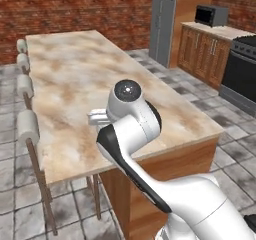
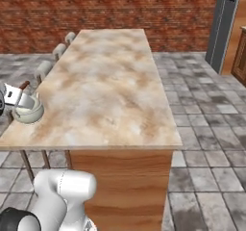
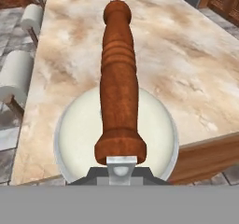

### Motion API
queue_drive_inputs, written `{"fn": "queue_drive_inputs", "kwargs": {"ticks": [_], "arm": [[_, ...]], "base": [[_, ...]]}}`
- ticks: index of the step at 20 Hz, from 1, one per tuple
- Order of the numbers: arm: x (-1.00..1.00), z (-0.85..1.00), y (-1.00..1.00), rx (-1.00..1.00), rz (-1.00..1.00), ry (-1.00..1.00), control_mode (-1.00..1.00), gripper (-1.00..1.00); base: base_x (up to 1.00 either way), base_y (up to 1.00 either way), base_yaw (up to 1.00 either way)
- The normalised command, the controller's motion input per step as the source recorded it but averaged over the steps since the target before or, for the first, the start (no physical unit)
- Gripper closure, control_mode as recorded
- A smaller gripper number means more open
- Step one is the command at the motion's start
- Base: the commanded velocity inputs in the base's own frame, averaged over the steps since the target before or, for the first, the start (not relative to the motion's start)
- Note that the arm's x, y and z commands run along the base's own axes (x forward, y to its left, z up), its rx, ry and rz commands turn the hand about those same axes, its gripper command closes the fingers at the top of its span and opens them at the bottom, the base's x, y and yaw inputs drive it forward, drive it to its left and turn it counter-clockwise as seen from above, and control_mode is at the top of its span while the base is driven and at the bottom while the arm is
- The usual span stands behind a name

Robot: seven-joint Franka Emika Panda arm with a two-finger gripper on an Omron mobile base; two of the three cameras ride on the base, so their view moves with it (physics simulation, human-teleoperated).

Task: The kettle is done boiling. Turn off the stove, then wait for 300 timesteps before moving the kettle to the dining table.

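One kettle (image 3: 79, 134) at the near corner of the dining table (image 2: 110, 81). Its wooden handle (image 3: 119, 83) runs lengthwise along the table, pointing toward the far end. Gripper (image 3: 121, 169) fingers clamped on the handle's near end. Four stools (image 1: 27, 126) line the table's left side.

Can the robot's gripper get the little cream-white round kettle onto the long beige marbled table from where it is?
Probably yes. The gripper is shut on the reddish-brown wooden handle of the cream-white round kettle, already at the near corner of the beige marbled table, with bare tabletop around it.
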Motion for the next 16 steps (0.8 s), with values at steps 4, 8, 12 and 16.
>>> {"fn": "queue_drive_inputs", "kwargs": {"ticks": [4, 8, 12, 16], "arm": [[0.00, 0.00, 0.00, 0.00, 0.00, 0.00, 1.00, 1.00], [0.00, 0.00, 0.00, 0.00, 0.00, 0.00, 1.00, 1.00], [0.00, 0.00, 0.00, 0.00, 0.00, 0.00, 1.00, 1.00], [0.00, 0.00, 0.00, 0.00, 0.00, 0.00, 1.00, 1.00]], "base": [[0.55, 0.59, -0.35], [0.34, 0.72, -0.27], [0.14, 0.81, -0.18], [0.14, 0.69, -0.15]]}}
